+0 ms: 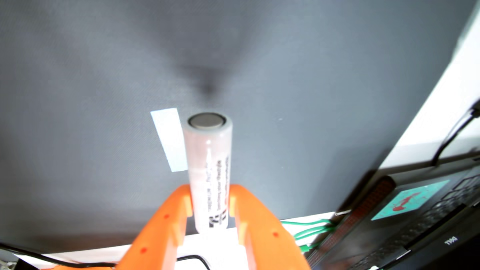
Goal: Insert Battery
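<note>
Orange gripper point(210, 200) fingers rise from the bottom edge of the wrist view, closed on the lower part of a pale cylindrical battery point(209, 166) that points toward the camera, its flat metal end facing the lens. Just beside it in the picture, a white tape strip point(168, 140) lies on the mat, near the middle of the view. Off the mat's right corner sit a black laptop point(415, 228) and green wires point(309, 231).

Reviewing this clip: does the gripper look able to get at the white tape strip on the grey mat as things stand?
Probably not: the gripper is shut on the battery, which partly overlaps the tape strip in the wrist view.
</note>
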